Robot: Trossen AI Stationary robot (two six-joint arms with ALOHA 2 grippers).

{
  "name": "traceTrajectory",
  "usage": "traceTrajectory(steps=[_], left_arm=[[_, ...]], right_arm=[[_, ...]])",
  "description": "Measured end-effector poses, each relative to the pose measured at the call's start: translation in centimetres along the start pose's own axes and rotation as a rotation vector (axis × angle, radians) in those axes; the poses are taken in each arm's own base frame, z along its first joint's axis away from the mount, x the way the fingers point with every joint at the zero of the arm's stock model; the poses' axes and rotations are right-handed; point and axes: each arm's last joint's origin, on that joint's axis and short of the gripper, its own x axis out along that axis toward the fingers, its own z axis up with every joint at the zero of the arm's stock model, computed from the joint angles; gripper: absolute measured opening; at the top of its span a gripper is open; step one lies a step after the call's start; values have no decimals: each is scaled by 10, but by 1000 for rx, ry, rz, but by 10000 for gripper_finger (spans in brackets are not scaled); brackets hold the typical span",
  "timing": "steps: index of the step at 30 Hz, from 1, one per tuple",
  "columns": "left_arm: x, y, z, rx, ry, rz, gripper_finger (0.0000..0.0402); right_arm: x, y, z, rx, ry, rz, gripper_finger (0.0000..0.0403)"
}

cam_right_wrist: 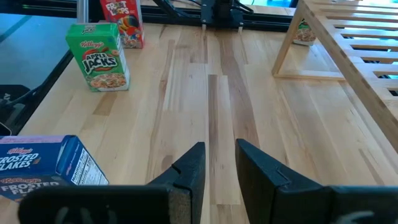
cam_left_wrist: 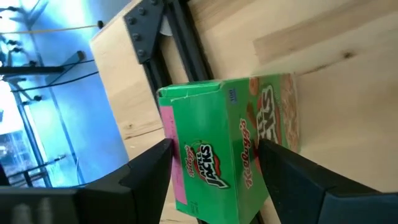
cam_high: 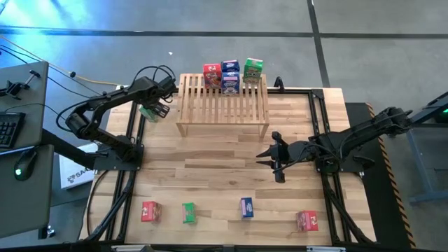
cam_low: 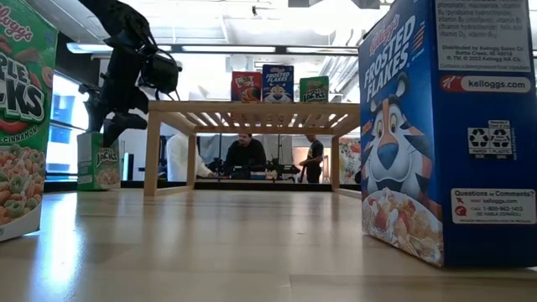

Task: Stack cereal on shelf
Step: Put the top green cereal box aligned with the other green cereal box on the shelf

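Observation:
My left gripper (cam_high: 152, 110) is at the left end of the wooden slatted shelf (cam_high: 222, 105), shut on a green Apple Jacks cereal box (cam_left_wrist: 217, 149). The low view shows this box (cam_low: 98, 159) upright under the gripper (cam_low: 113, 126), beside the shelf's left leg. Four boxes stand along the far edge of the shelf top: one red (cam_high: 211, 72), two blue (cam_high: 230, 75) and one green (cam_high: 253, 68). Several more boxes stand near the table's near edge. My right gripper (cam_high: 266, 157) waits open over the table's middle right, away from every box. My left gripper pinches the green box between its two fingers (cam_left_wrist: 152, 165), one on each broad side (cam_left_wrist: 245, 155), near the box's top end. The fingers come from above, slanting down. The box stays upright; whether its bottom (cam_low: 98, 186) rests on the table or hangs just above, I cannot tell.
Near the table's near edge stand a red box (cam_high: 150, 211), a green one (cam_high: 188, 213), a blue one (cam_high: 246, 206) and another red one (cam_high: 306, 220). Black frame rails (cam_high: 318, 126) run along both table sides. People stand in the room beyond the shelf (cam_low: 243, 155).

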Motion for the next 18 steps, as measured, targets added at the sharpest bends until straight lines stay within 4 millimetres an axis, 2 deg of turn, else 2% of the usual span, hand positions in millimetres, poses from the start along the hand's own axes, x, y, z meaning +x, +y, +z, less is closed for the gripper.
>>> traceTrajectory(steps=[4, 18], left_arm=[[0, 0, 0, 38, 3, -12, 213], [-4, -2, -3, 151, -2, -25, 113]], right_arm=[[0, 0, 0, 0, 0, 0, 76], [0, 0, 0, 1, -1, 0, 76]])
